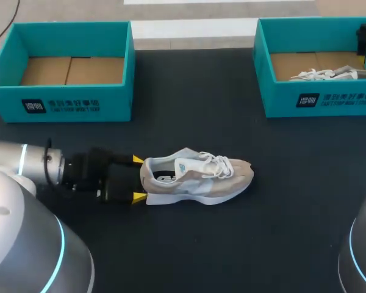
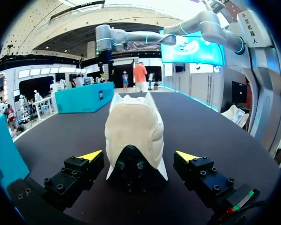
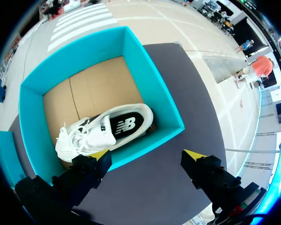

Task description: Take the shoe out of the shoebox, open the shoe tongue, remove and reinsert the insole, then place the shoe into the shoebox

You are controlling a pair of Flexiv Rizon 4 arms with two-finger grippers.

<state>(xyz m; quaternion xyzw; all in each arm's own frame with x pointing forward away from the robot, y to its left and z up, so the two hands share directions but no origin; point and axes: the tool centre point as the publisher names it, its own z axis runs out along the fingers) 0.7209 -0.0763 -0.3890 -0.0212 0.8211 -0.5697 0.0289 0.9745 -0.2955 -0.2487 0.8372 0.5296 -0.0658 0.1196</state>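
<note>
Fingers [image 2: 90,156] spread, both grippers
Left gripper [image 1: 138,178] flanks beige shoe [image 1: 198,177] heel, toe toward 3 o'clock; right gripper [image 3: 146,153] over shoebox [image 1: 320,101] at table's 1 o'clock

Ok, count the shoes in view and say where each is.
2. A beige shoe lies on the table, heel between the open fingers of the left gripper; a white shoe lies in the right shoebox. None seems hidden.

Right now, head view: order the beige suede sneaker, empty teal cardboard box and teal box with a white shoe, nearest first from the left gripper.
1. Beige suede sneaker, at left gripper.
2. Empty teal cardboard box, back left.
3. Teal box with white shoe, back right.
</note>
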